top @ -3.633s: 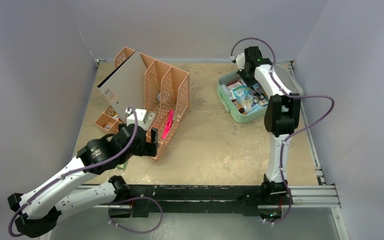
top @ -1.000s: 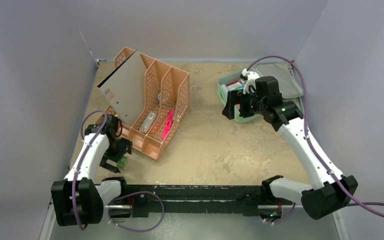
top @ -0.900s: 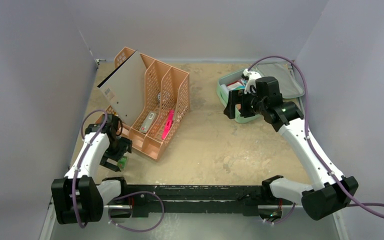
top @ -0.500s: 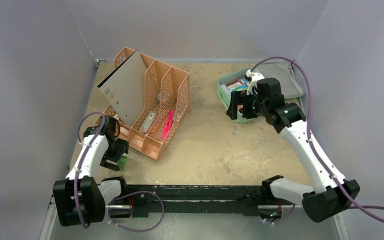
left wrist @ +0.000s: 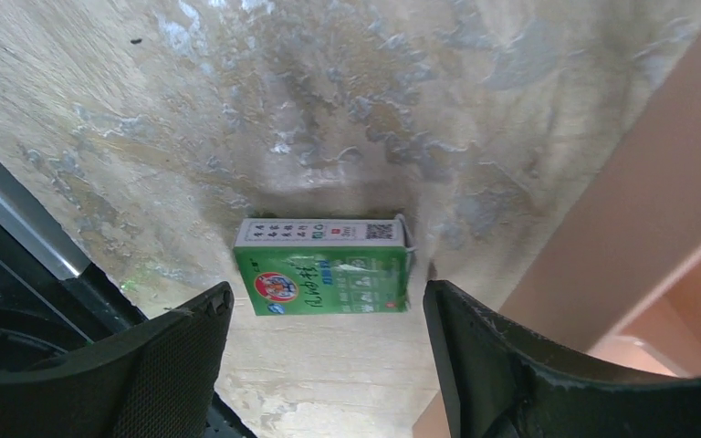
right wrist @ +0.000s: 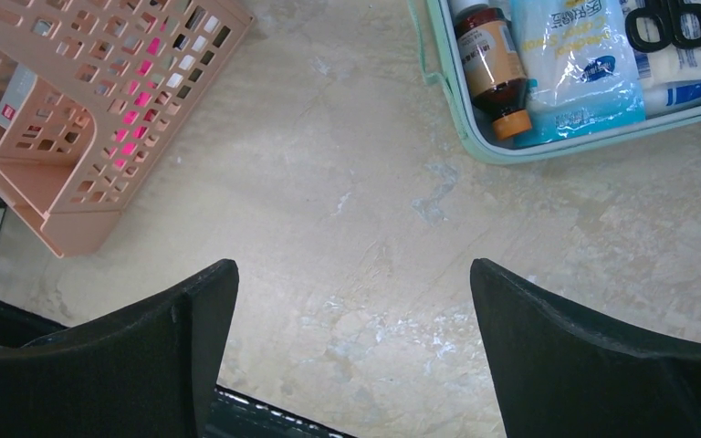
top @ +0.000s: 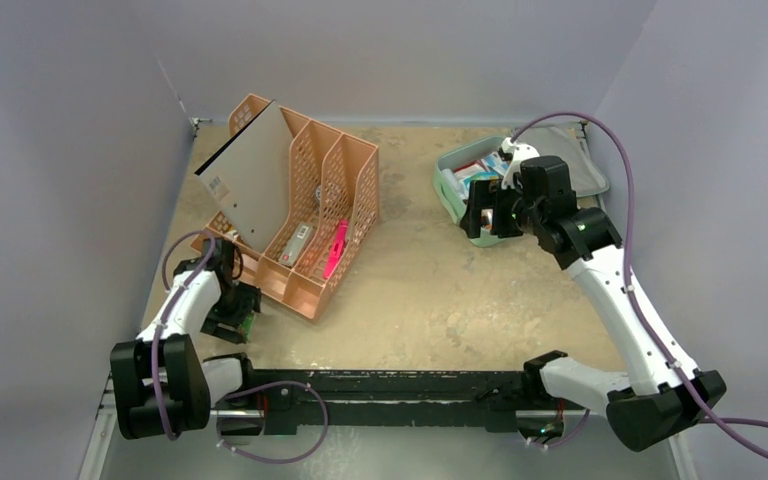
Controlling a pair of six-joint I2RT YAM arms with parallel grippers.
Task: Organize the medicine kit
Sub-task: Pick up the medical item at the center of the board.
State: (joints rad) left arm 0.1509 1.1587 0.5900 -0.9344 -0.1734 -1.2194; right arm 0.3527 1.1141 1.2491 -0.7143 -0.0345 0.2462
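Note:
The mint-green medicine kit lies open at the back right, its grey-lined lid flat behind it. In the right wrist view the kit holds a brown bottle, a blue-white packet and black scissors. My right gripper hovers open and empty at the kit's near-left corner, with bare table between its fingers. A small green medicine box lies flat on the table. My left gripper is down over it, open, one finger on each side, with narrow gaps showing.
An orange mesh file rack stands at the back left with a grey board leaning in it. A pink item and a white box sit in its slots. The rack's wall is close beside my left gripper, and the black rail lies along the table's near edge.
My left gripper has drawn slightly nearer over the green box and its jaws have narrowed. The right arm has swung a little rightward beside the kit, now open.

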